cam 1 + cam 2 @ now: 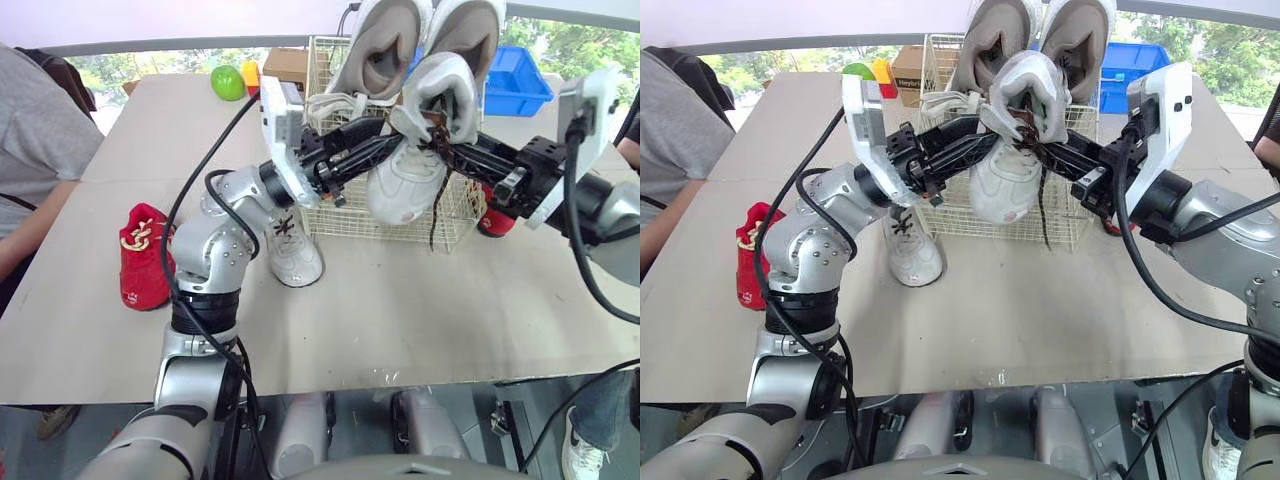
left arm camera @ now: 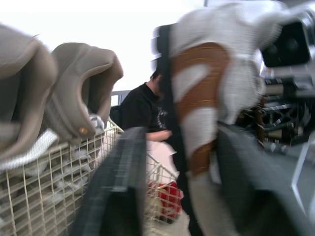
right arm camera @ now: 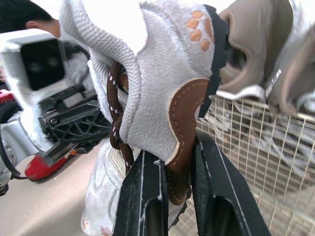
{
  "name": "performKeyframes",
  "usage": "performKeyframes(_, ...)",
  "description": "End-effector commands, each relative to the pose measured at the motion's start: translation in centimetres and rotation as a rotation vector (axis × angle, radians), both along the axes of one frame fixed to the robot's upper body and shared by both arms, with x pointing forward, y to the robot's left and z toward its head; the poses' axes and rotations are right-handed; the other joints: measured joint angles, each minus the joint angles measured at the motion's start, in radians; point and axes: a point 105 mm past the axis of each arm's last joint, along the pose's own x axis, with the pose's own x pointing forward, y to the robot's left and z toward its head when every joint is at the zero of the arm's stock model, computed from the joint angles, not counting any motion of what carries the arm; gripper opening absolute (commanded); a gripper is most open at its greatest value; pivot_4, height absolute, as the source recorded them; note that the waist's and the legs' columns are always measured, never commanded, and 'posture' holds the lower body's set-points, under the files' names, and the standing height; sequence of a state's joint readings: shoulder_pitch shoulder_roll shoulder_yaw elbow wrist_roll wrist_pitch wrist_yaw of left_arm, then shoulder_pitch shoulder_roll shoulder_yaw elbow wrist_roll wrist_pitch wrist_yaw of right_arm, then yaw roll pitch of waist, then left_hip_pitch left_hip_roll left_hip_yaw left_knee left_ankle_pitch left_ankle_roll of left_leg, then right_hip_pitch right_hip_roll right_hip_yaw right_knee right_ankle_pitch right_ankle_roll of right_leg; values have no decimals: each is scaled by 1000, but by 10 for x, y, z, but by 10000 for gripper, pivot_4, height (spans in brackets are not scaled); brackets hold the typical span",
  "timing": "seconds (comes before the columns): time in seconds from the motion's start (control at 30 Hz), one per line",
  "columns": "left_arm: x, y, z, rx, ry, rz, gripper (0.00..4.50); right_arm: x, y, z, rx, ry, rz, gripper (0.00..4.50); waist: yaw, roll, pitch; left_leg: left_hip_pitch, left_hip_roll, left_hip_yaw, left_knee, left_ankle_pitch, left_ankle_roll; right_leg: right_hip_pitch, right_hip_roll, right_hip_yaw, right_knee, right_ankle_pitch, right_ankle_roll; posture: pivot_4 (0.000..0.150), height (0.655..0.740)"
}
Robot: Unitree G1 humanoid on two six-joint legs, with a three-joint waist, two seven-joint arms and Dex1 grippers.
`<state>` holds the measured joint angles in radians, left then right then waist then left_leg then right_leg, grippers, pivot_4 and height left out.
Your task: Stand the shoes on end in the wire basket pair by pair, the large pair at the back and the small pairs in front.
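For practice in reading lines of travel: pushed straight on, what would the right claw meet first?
The right claw grips the white shoe; beyond it, probably the left claw facing it, though depth is unclear.

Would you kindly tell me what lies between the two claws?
A white shoe with brown laces, clamped in the right claw, left claw opposite, before the wire basket; both eye views show it.

Large pair [image 1: 392,45] in wire basket [image 1: 322,70]; loose shoe [image 1: 293,252] before it, small shoe [image 1: 143,258] leftward.
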<state>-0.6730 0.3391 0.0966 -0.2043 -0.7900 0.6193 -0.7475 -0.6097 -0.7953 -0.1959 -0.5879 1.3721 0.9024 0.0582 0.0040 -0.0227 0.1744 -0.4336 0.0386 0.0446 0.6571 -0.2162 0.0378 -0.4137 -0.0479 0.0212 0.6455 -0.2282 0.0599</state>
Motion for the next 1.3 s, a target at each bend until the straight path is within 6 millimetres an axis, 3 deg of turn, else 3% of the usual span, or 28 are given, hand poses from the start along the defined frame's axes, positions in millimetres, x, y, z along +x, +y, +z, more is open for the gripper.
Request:
performKeyframes(0.03, -14, 23, -5, -8, 42, 37, 39265, 5, -21, 36, 19, -174, -68, 0, -8, 0, 0, 0, 0, 0, 0, 0, 0, 0, 0, 0, 0, 0, 0, 1500, 7400)
performKeyframes(0.07, -17, 26, -12, 10, 63, 47, 44162, 8, -24, 43, 11, -210, -78, 0, -16, 0, 0, 0, 0, 0, 0, 0, 0, 0, 0, 0, 0, 0, 0, 1500, 7400)
performKeyframes(0.37, -55, 40, -42, 78, 119, 85, 44162, 42, -30, 75, -136, -513, -110, 0, -15, 1, 0, 2, 0, 3, -1, 0, 0, 0, 0, 2, 0, 0, 0, 1500, 7400)
performKeyframes(0.5, -62, 46, -47, 90, 108, 132, 44162, 66, -24, 53, -319, -618, -37, 0, -16, 0, 0, 2, 0, 4, -1, 0, 0, 0, 0, 1, 0, 0, -1, 1500, 7400)
performKeyframes(0.7, -69, 50, -51, 106, 95, 163, 44162, 98, -37, 16, -445, -611, -15, 0, -14, 0, 0, 1, 0, 4, -1, 0, 0, 0, -1, 1, 0, 0, -1, 1500, 7400)
performKeyframes(0.93, -75, 55, -54, 139, 80, 168, 44162, 109, -39, -23, -350, -319, 143, 0, -16, 1, 0, 2, 0, 3, -2, 0, 0, 0, -1, 1, 0, 0, -1, 1500, 7400)
performKeyframes(1.3, -74, 65, -61, 155, 56, 243, 44162, 122, -23, -40, -107, -96, 167, 0, -19, 1, 0, 3, 0, 4, -4, 0, -1, 0, 0, 0, 0, 0, -1, 1500, 7400)
